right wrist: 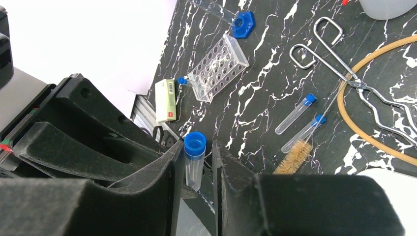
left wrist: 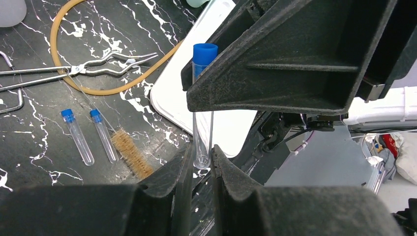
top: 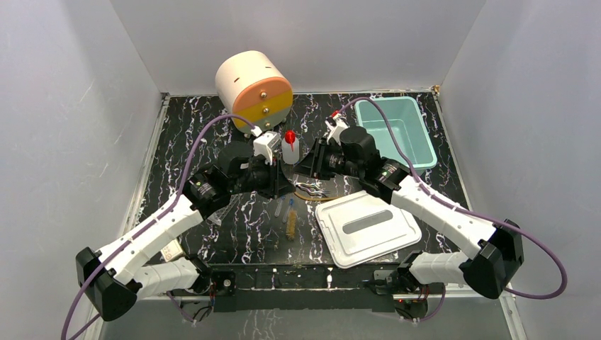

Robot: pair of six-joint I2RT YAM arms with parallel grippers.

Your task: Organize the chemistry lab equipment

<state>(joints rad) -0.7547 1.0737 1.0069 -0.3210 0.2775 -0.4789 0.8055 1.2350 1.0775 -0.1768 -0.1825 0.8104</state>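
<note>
Lid [top: 368, 227] lies flat at the near right of the bench [top: 184, 142]. One brush [right wrist: 293, 157] is just left of it, bristle head by the closed ends of two loose tubes [right wrist: 295, 114]. These lie side by side, long axes parallel, caps toward the forceps [right wrist: 354, 86]. One rack [right wrist: 219, 66] sits off to the left, well apart, with one hex-based measuring cylinder near it.

Mid-bench, in the air, is one held tube [left wrist: 203, 123]. Left gripper [left wrist: 201, 160] jaws are clenched on its closed end. Its long axis runs straight out of them, blue cap at the other end, between the right gripper [right wrist: 196, 147] jaws. Those straddle the cap with a sliver of gap on one side; cannot tell if they grip.

Beyond are one forceps lying across one tubing [left wrist: 105, 91] loop, and one bottle [top: 290, 146], upright, red nozzle up. Farthest are the drum [top: 254, 88] and the bin [top: 397, 131].
</note>
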